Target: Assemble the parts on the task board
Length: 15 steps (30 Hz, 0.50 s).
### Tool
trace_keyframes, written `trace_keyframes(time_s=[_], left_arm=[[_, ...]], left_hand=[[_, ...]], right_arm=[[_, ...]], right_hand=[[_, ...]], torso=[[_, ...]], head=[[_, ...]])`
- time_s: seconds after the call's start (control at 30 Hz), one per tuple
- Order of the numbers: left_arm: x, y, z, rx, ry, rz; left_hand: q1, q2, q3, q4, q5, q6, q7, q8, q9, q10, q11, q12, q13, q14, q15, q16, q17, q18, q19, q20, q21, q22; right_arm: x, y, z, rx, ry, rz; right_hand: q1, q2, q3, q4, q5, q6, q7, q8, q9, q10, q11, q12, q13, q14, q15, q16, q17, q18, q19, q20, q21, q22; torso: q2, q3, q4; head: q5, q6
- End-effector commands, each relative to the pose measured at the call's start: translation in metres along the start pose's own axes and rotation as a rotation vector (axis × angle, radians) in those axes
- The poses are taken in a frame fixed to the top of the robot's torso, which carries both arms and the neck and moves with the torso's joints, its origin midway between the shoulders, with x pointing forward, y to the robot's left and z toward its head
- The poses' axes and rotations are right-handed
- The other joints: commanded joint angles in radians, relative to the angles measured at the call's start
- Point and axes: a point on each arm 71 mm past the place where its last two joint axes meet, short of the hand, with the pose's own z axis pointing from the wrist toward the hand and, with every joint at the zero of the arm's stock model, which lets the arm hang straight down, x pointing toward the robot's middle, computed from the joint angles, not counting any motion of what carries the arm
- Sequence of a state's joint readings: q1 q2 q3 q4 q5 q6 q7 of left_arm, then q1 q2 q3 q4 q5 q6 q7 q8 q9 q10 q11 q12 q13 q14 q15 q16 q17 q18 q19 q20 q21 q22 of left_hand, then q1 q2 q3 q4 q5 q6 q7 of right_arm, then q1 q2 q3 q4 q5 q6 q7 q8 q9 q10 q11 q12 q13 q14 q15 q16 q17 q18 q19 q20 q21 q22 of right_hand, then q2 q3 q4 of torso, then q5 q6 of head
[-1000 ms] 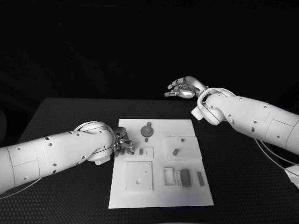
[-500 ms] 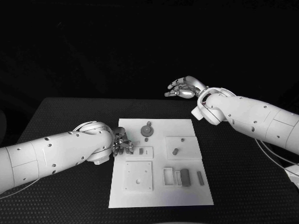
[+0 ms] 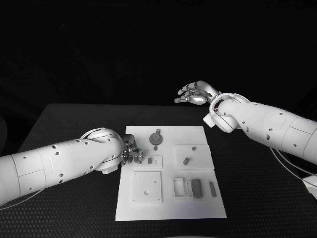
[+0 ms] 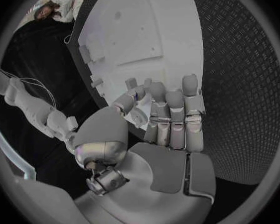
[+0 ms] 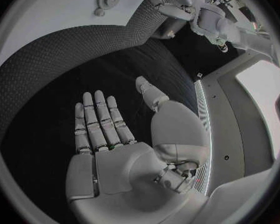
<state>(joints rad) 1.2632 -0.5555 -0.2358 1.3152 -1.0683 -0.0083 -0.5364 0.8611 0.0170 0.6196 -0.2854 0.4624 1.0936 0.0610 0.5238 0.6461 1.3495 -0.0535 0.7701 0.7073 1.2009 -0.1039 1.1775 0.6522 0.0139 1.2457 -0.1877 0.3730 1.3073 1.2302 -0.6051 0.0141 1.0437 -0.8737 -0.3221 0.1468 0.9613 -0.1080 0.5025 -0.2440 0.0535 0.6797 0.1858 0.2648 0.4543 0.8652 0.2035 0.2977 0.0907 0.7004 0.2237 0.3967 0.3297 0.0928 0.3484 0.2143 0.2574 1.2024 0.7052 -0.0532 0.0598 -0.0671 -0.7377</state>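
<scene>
Left hand (image 3: pixel 132 153) barely moved, fingers curled, beside white task board (image 3: pixel 169 208); right hand (image 3: pixel 194 93) spread.

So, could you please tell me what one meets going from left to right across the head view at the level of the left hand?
Left arm → left hand → small rectangular part → small upright peg → bare black table.

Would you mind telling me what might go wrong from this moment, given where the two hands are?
1. The left hand sits at the task board's left edge with its fingers bunched; whether it pinches a small part is hard to tell, and a weak pinch could drop it.
2. That hand is close to the gear-shaped part and could nudge it.
3. The right hand hovers open beyond the board, offering no support.
</scene>
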Motion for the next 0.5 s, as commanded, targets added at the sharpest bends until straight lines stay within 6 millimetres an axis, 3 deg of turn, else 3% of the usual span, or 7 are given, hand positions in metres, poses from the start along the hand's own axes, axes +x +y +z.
trace_keyframes(time_s=[0.03,0.3,0.5], left_arm=[[0.0070,-0.0056,0.0010,0.002,0.023,0.042],[0.0087,-0.0102,0.0013,0.007,0.032,0.071],[0.0100,-0.0124,0.0013,0.010,0.041,0.081]], left_hand=[[0.010,0.002,0.006,-0.002,0.026,0.060,-0.058,0.019,0.016,0.041,-0.047,0.014,0.001,0.005,-0.007,0.016,-0.005,0.017,0.010,-0.021,0.017,0.027],[0.011,-0.007,0.008,-0.002,0.071,0.066,-0.066,0.046,0.021,0.049,-0.052,0.044,0.001,0.011,-0.009,0.050,-0.017,0.023,0.009,-0.024,0.056,0.027],[0.011,-0.008,0.008,-0.002,0.079,0.067,-0.067,0.051,0.022,0.051,-0.054,0.049,0.001,0.012,-0.010,0.056,-0.020,0.024,0.009,-0.024,0.063,0.026]], right_arm=[[0.0016,0.0012,0.0002,-0.010,0.015,0.002],[0.0017,0.0011,0.0002,-0.010,0.016,0.002],[0.0018,0.0013,0.0001,-0.010,0.017,0.002]], right_hand=[[0.006,-0.001,0.002,0.005,-0.003,-0.005,0.060,0.004,-0.002,0.005,0.001,-0.006,-0.002,-0.003,0.003,-0.005,-0.001,-0.008,-0.010,0.000,-0.006,0.002],[0.006,-0.001,0.001,0.006,-0.003,-0.005,0.060,0.004,-0.002,0.005,0.001,-0.007,-0.003,-0.004,0.003,-0.006,-0.002,-0.008,-0.010,0.000,-0.006,0.003],[0.005,-0.001,0.001,0.007,-0.003,-0.006,0.060,0.005,-0.002,0.006,0.001,-0.008,-0.004,-0.005,0.004,-0.006,-0.002,-0.009,-0.011,0.001,-0.007,0.004]], torso=[[0.000,0.0001,-0.0006],[-0.001,0.0001,0.0000],[-0.001,0.0000,0.0008]], head=[[0.001,-0.002],[0.001,-0.002],[0.000,-0.003]])
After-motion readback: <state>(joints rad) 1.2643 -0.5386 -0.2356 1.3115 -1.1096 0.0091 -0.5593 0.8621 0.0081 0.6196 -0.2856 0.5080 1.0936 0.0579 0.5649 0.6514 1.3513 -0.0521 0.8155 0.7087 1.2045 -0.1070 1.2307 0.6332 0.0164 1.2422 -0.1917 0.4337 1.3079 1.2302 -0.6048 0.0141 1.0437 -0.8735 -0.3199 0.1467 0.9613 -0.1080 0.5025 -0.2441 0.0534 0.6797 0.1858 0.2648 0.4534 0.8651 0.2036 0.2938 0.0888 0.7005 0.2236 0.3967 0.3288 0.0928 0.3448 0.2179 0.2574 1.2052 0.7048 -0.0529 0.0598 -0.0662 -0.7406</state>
